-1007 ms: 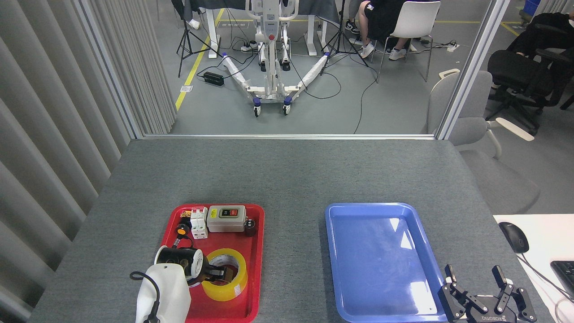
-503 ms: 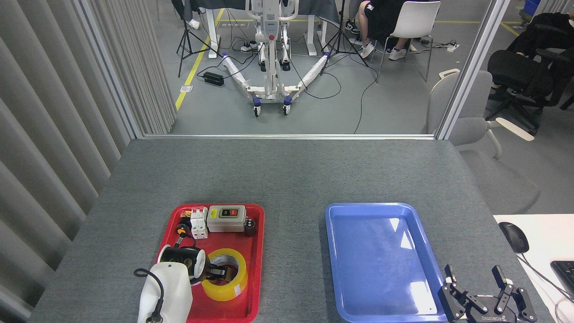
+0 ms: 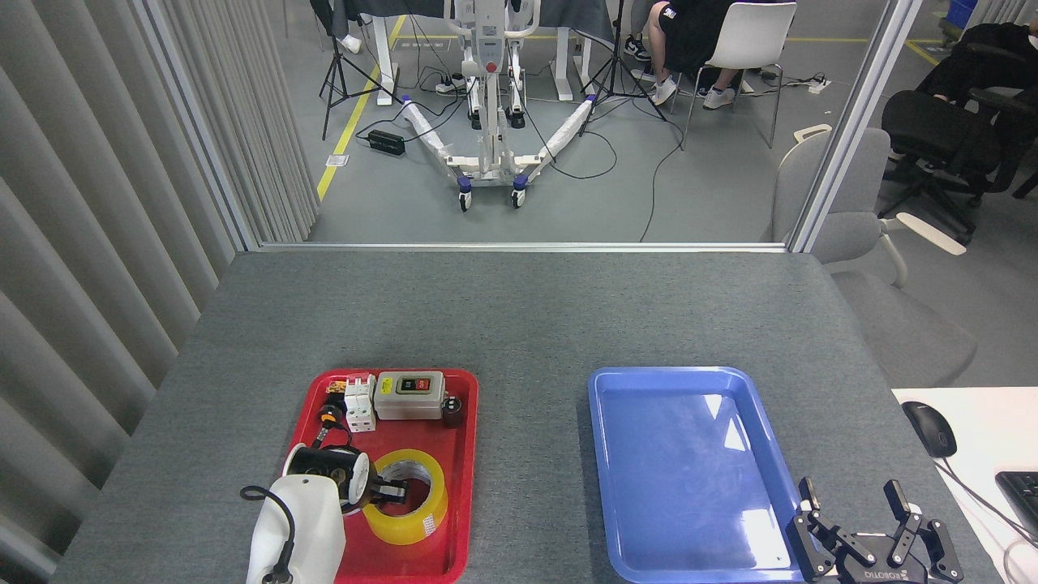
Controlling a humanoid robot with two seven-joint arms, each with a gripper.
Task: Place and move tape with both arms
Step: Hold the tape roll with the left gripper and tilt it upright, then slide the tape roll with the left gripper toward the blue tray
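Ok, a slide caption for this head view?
Left pincer reaches into tape on red tray; right pincer open beside blue tray.

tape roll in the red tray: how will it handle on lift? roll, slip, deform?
The tape lies flat on its side in the red tray, so it probably won't roll until tipped on edge. The wide wound band looks stiff, unlikely to crush. Its glossy surface may slip; the left gripper reaches into the core.

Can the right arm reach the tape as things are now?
Probably not easily: the tape lies in the red tray, with the left tool already at it. The right tool is at the near right corner of the blue tray.
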